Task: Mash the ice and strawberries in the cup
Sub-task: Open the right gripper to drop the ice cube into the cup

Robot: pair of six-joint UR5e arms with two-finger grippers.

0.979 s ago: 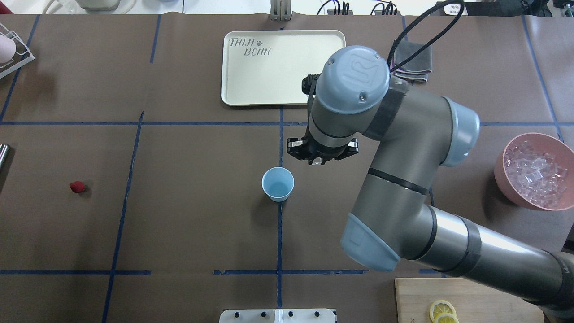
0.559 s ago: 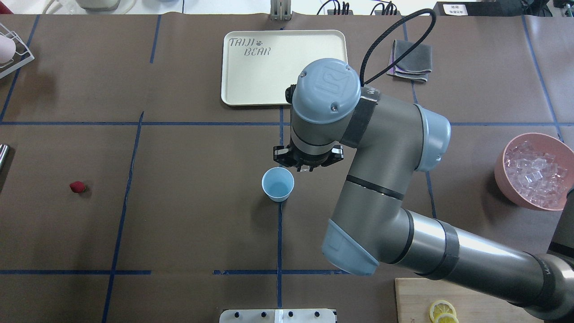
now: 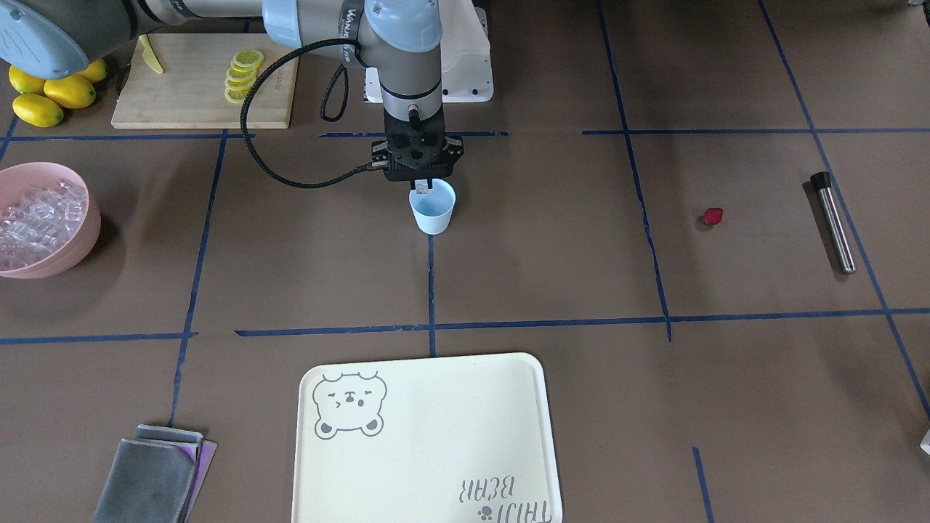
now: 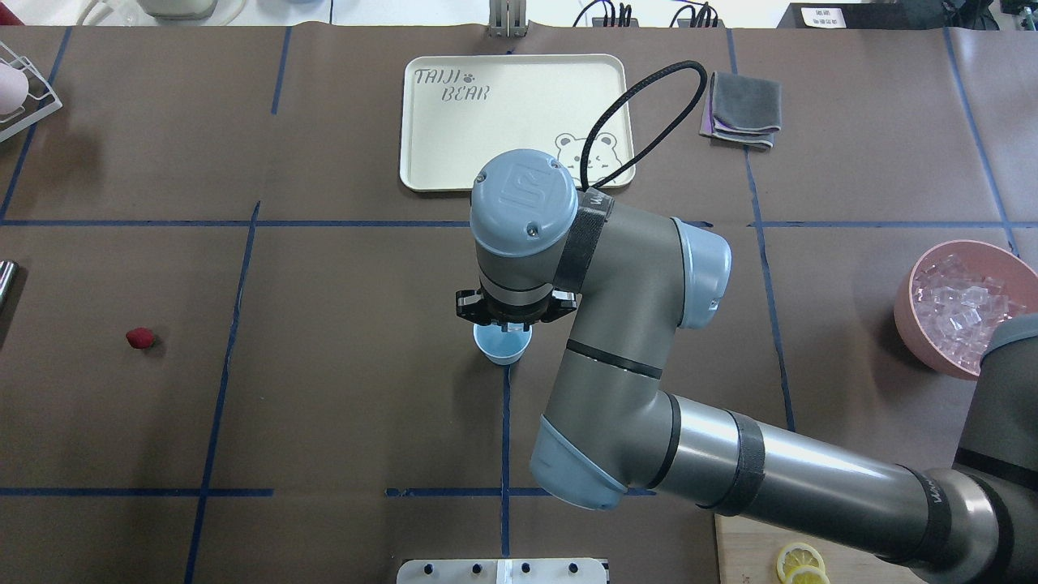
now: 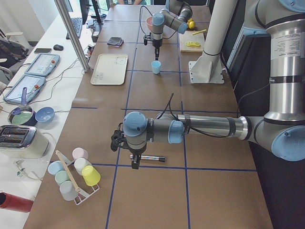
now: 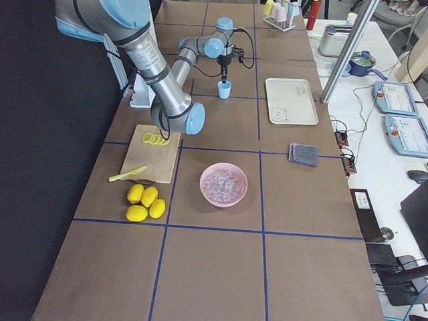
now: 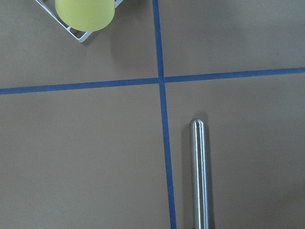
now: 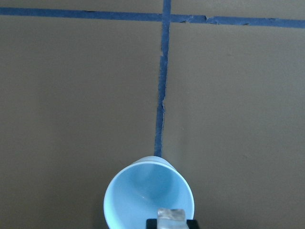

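Observation:
The pale blue cup (image 3: 434,214) stands upright at the table's middle; it also shows in the overhead view (image 4: 501,349) and the right wrist view (image 8: 138,195). My right gripper (image 3: 421,187) hangs just over the cup's mouth, shut on one clear ice cube (image 8: 170,214). The rest of the ice (image 4: 961,304) is heaped in the pink bowl (image 4: 916,332). The red strawberry (image 4: 140,338) lies alone far to the left. My left gripper (image 5: 135,161) hovers over a steel rod (image 7: 199,171); I cannot tell if it is open or shut.
A cream tray (image 4: 486,146) lies beyond the cup. A folded grey cloth (image 4: 742,109) lies to its right. A cutting board with lemon slices (image 3: 243,73) and whole lemons (image 3: 43,98) sit by the robot base. A cup rack (image 5: 76,174) stands by the left arm.
My right arm has swung left and toward the robot, bringing the gripper from beside the cup to over its mouth. The cup and strawberry have not moved.

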